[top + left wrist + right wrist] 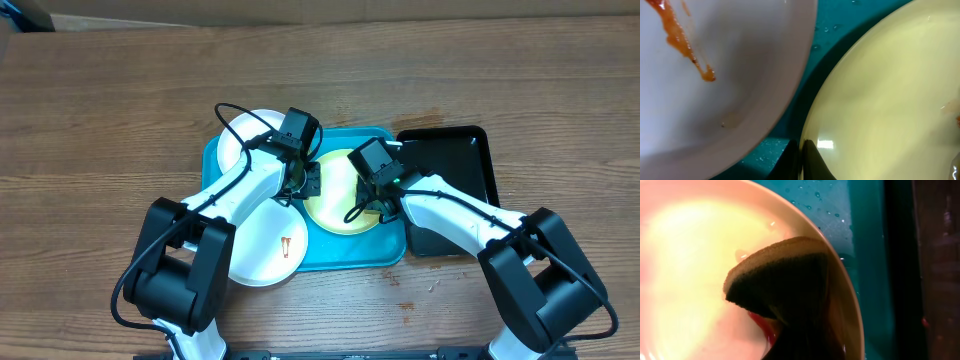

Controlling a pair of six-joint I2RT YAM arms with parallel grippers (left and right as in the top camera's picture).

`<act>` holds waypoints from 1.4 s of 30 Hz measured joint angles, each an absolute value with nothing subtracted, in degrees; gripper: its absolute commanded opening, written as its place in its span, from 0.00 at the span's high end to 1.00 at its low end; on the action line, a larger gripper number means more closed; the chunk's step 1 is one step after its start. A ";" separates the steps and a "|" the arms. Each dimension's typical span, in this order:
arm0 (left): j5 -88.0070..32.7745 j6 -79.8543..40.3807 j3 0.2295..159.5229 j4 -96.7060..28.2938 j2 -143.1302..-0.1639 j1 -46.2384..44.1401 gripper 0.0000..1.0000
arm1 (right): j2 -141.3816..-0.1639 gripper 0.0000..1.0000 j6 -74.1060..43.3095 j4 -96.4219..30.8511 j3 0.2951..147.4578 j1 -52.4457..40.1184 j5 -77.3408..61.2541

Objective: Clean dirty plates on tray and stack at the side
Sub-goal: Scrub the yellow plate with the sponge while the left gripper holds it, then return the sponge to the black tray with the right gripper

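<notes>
The turquoise tray [340, 252] holds a pale green plate [335, 212] in its right half. My left gripper [310, 183] is shut on this plate's left rim [801, 162]. My right gripper [370, 205] is shut on a dark sponge [785, 275], which presses on the green plate [690, 270] beside a red smear [767, 325]. One white plate [243, 135] lies at the tray's back left, partly under my left arm. Another white plate [262, 250] overhangs the front left edge and has a red smear [288, 247]. In the left wrist view a smeared white plate [740, 85] lies next to the green plate [880, 100].
A glossy black tray [455, 185] lies against the turquoise tray's right side. Bare wooden table [120, 120] surrounds both trays. Water droplets dot the turquoise tray floor [832, 205].
</notes>
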State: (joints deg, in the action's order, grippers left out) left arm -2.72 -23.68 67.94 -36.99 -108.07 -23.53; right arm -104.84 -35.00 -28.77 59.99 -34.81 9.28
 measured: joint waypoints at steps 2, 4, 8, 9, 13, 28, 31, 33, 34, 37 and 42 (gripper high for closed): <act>-2.35 -23.68 67.94 -37.06 -108.07 -23.51 0.96 | -104.84 0.96 -35.31 -27.79 59.77 -34.57 7.97; -2.22 -23.68 67.94 -37.06 -108.07 -23.53 0.96 | -104.84 0.96 -35.94 -27.40 59.75 -34.44 6.85; -1.39 -23.68 67.94 -37.23 -108.07 -23.46 0.96 | -104.84 0.96 -36.86 -26.48 59.61 -34.24 4.40; -1.30 -23.68 67.94 -37.23 -108.07 -23.49 0.96 | -104.84 0.96 -37.10 -26.24 59.59 -34.22 3.75; -1.23 -23.68 67.94 -37.23 -108.07 -23.49 0.96 | -104.84 0.96 -37.52 -25.08 59.42 -34.20 0.69; -1.23 -23.68 67.94 -37.23 -108.07 -23.49 0.96 | -105.30 0.96 -38.68 -20.91 58.65 -33.32 -10.94; -1.23 -23.68 67.94 -37.23 -108.07 -23.49 0.96 | -105.84 0.96 -36.62 -20.45 58.94 -30.06 -19.25; -1.23 -23.68 67.96 -37.23 -108.07 -23.49 0.96 | -106.28 0.96 -35.53 -20.03 59.57 -27.05 -25.63; -1.23 -23.68 67.96 -37.23 -108.07 -23.49 0.96 | -106.50 0.96 -35.09 -19.68 60.12 -25.52 -28.82; -1.23 -23.68 67.96 -37.23 -108.07 -23.49 0.96 | -106.67 0.96 -33.54 -17.21 61.58 -20.38 -39.64; -1.23 -23.68 67.96 -37.23 -108.07 -23.49 0.96 | -106.48 0.96 -31.20 -16.25 63.00 -12.99 -55.64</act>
State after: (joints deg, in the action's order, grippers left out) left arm -1.23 -23.68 67.96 -37.23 -108.07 -23.49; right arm -106.48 -31.20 -16.25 63.00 -12.99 -55.64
